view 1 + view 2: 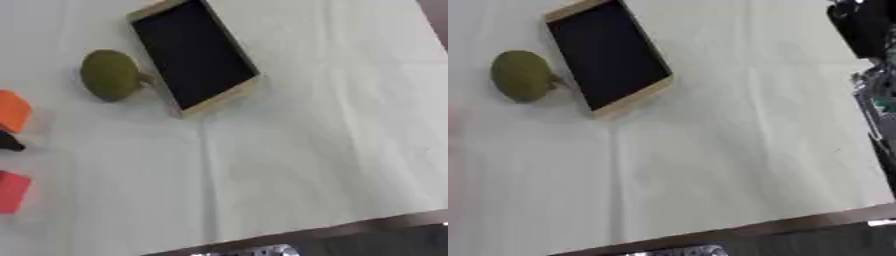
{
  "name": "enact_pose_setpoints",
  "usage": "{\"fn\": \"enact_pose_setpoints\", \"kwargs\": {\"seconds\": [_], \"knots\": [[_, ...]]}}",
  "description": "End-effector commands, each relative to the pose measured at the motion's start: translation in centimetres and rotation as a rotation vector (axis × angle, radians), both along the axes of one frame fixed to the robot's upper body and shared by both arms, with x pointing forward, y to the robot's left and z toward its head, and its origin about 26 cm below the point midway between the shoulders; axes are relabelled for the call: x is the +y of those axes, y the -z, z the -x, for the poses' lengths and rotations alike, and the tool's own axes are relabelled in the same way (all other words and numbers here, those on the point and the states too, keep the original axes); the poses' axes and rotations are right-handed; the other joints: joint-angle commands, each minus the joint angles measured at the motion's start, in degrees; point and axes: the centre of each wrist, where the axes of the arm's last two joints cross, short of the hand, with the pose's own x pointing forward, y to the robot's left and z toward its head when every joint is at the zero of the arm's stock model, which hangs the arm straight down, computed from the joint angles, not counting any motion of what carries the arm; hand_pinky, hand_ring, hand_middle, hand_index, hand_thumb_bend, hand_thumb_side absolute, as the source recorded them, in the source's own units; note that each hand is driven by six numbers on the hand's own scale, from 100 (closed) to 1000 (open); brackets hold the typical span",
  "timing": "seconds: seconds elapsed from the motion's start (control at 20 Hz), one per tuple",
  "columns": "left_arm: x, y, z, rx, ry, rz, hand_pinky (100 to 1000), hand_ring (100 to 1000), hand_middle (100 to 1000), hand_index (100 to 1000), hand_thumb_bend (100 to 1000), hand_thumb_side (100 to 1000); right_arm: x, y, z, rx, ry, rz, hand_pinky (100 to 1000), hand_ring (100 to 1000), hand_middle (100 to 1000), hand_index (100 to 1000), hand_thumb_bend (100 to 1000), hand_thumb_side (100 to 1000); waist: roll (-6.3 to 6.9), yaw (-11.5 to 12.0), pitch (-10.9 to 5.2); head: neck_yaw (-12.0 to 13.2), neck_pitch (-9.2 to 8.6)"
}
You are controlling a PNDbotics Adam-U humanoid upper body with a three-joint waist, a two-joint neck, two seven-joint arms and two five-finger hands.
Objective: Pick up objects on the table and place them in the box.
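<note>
A shallow box (192, 56) with a black inside and a light wooden rim lies askew at the top middle of the white cloth. Just left of it, touching or almost touching its rim, sits a green pear-shaped fruit (109, 75). At the left edge show the orange and red fingertips of my left hand, with a small black thing (9, 144) between them, all cut off by the frame. A black shape at the upper right is my right hand (864, 25), blurred and far from the objects. The rest of my left hand does not show.
The white cloth (306, 150) covers the table down to its dark front edge (350, 230). A silver part (875, 95) of my right arm runs along the right edge. Something silver (258, 251) shows at the bottom edge.
</note>
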Motion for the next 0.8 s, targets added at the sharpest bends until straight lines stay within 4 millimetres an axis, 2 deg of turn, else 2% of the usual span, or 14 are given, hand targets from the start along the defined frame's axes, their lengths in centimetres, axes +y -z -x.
{"fn": "enact_pose_setpoints", "kwargs": {"seconds": [0.05,0.25,0.3,0.35,0.55,0.8], "knots": [[0.0,-1.1,0.1,-0.036,0.007,0.001,865,795,691,795,440,100,0.0,-0.8,0.3,-0.028,-0.009,0.000,848,793,803,895,100,684,0.04,0.08,-1.00,0.01,-0.61],[-0.2,-1.6,0.2,-0.096,0.009,0.026,765,638,514,643,257,100,0.0,-0.8,0.3,-0.027,-0.012,-0.005,848,793,802,895,100,683,0.10,0.14,-1.12,-0.03,-0.66],[-0.3,-1.8,0.3,-0.115,0.007,0.034,742,607,491,615,188,100,0.0,-0.8,0.3,-0.026,-0.013,-0.006,849,793,802,895,100,682,0.12,0.15,-1.16,-0.02,-0.68],[-0.4,-2.0,0.3,-0.140,0.005,0.043,733,600,489,613,156,100,0.0,-0.7,0.3,-0.025,-0.013,-0.006,849,793,802,895,100,682,0.13,0.15,-1.21,-0.05,-0.71],[-1.5,-4.0,0.7,-0.251,0.039,0.091,729,591,487,611,124,100,0.0,-0.7,0.3,-0.022,-0.012,-0.004,849,793,802,895,100,681,0.21,0.21,-1.49,-0.29,-0.66],[-4.2,-8.7,1.0,-0.395,0.167,0.141,733,594,492,619,110,100,-0.1,-0.7,0.3,-0.016,-0.014,0.003,850,793,802,895,100,679,0.55,0.62,-2.14,-0.63,0.20]]}}
